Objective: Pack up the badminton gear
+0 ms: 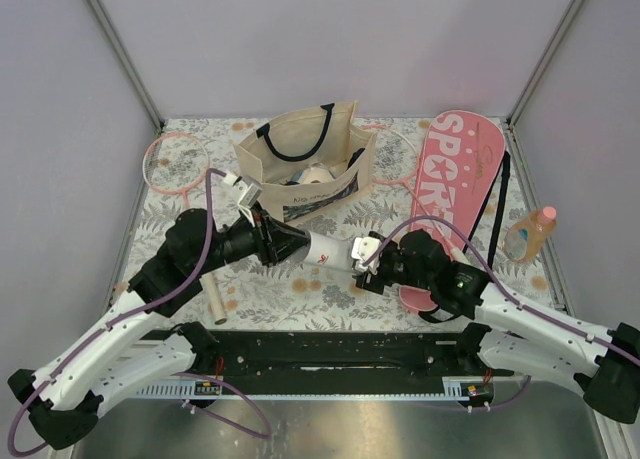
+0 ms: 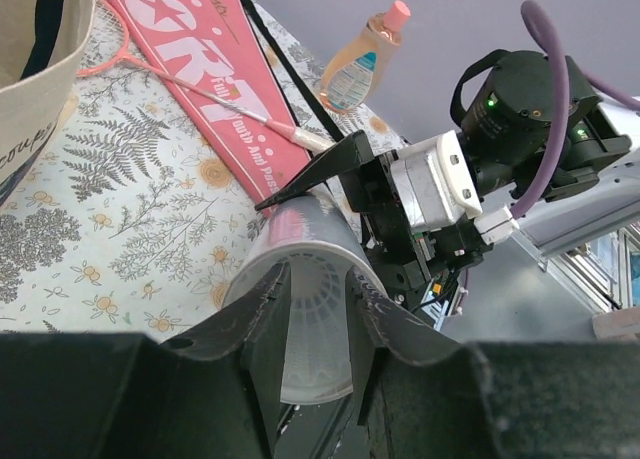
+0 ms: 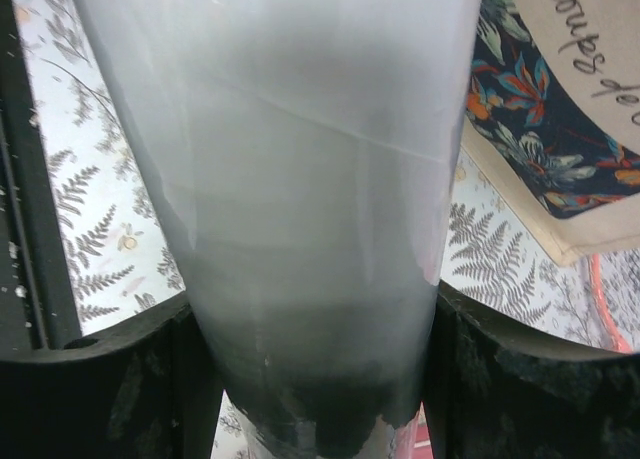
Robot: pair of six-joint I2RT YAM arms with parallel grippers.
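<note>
White tube midair, right gripper clamped around it, left gripper narrow at its mouth

We see the long white tube filling the middle, with our right gripper pressing its black fingers against both of its sides. To the tube's upper right lies the beige tote bag, at its lower right a thin pink racket frame, and to its left the fern-printed cloth.
</note>
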